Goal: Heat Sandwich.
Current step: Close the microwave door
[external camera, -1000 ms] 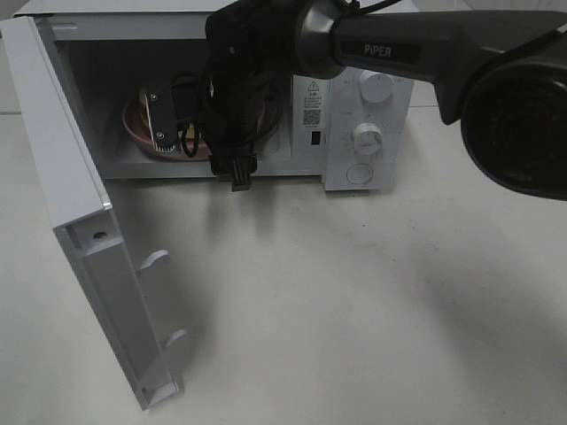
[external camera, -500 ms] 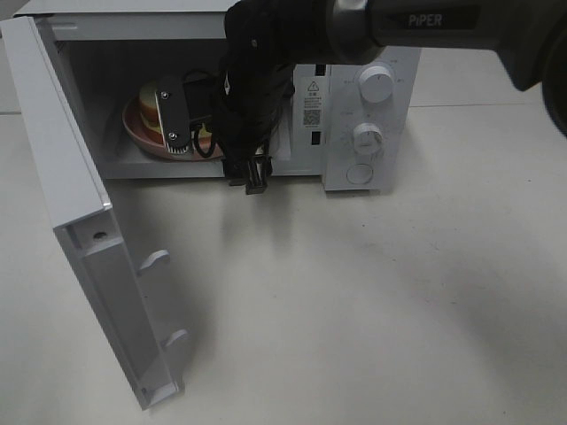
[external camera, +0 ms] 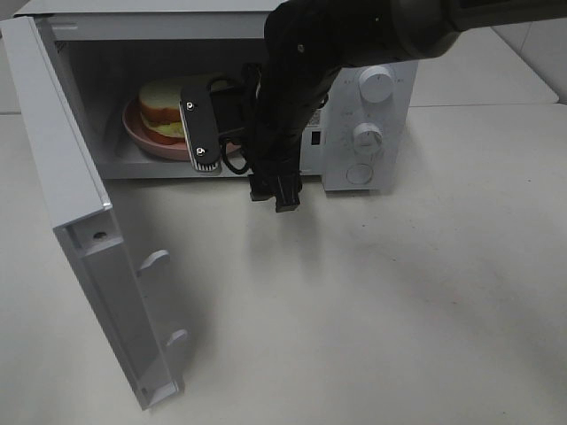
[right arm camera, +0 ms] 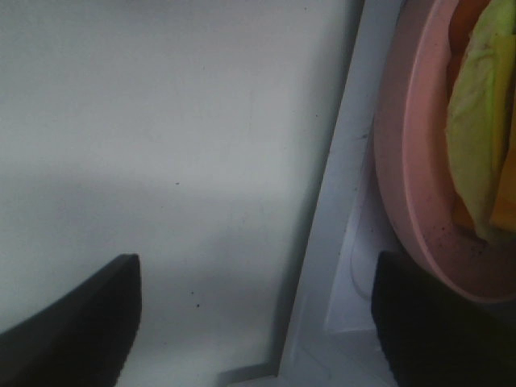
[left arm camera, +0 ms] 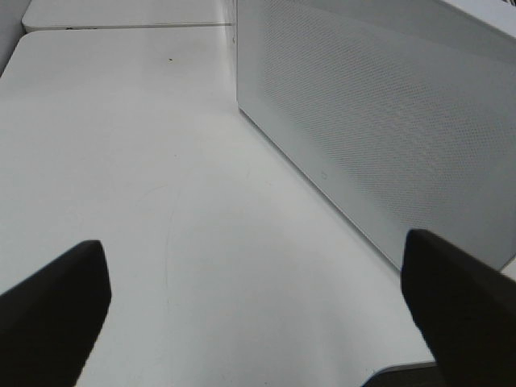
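The sandwich (external camera: 164, 106), white bread over a yellow-green layer, lies on a round pink plate (external camera: 142, 133) inside the open microwave (external camera: 177, 27). My right gripper (external camera: 208, 146) hangs at the microwave's mouth, just to the right of the plate, open and empty. In the right wrist view its two dark fingertips (right arm camera: 72, 322) stand wide apart, with the plate's rim (right arm camera: 411, 177) and the sandwich's edge (right arm camera: 484, 121) beside them. My left gripper (left arm camera: 254, 322) is open and empty over the table, next to a white perforated microwave panel (left arm camera: 363, 121). It does not show in the exterior view.
The microwave door (external camera: 80, 221) stands swung out to the left front. The control panel with two knobs (external camera: 376, 84) (external camera: 366, 137) and a round button (external camera: 358, 173) is on the right. The right arm (external camera: 354, 35) reaches in from the upper right.
My right gripper has shifted a little to the right, still at the microwave's mouth. The sandwich and plate, earlier mostly hidden behind it, now show inside.
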Robot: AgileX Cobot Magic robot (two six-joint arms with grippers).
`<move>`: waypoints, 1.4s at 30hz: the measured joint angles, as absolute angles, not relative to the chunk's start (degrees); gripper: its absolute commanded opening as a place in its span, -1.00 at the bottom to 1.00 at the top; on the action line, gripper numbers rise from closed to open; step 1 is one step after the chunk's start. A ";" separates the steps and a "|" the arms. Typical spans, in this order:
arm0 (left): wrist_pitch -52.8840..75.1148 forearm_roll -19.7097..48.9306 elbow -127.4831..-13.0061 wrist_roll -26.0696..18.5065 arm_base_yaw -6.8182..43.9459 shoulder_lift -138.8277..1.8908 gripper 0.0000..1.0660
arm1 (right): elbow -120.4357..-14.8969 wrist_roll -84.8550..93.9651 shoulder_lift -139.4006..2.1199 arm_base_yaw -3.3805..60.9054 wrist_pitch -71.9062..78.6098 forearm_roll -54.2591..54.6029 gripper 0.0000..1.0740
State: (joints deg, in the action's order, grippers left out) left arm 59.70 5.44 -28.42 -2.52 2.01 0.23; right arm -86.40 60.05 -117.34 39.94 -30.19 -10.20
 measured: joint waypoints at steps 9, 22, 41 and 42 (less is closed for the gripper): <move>59.70 5.44 -28.42 -2.52 2.01 0.23 0.72 | -75.92 59.13 -109.26 39.94 -28.48 -10.20 0.42; 59.70 5.44 -28.42 -2.52 2.01 0.23 0.72 | -64.86 49.16 -98.09 39.94 -27.22 -10.20 0.54; 59.70 5.44 -28.42 -2.52 2.01 0.23 0.72 | -50.36 25.44 -79.70 39.94 -34.15 -8.08 0.49; 59.70 5.44 -28.42 -2.52 2.01 0.23 0.72 | -49.62 23.78 -78.55 39.94 -34.89 -8.08 0.47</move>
